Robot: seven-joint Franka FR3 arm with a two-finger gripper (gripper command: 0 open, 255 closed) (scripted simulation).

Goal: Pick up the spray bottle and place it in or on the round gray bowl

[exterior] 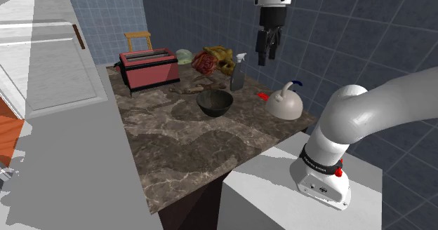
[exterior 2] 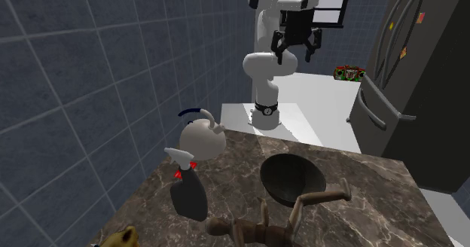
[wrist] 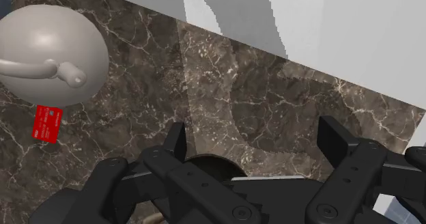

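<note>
Shoulder view: I logged pincer (exterior: 267,56) spread apart, high over surface (exterior: 175,137); spray bottle (exterior: 238,71) upright, below, toward that view's left.

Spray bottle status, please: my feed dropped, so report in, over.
Gripper high above the counter, jaws open. Spray bottle upright on the counter, untouched, next to the dark bowl. Pale kettle close by.

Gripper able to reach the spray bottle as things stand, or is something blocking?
Probably yes. The gripper hangs open, high above the counter, and the spray bottle stands upright with open space over its top. The kettle and bowl sit beside it, apart.
</note>
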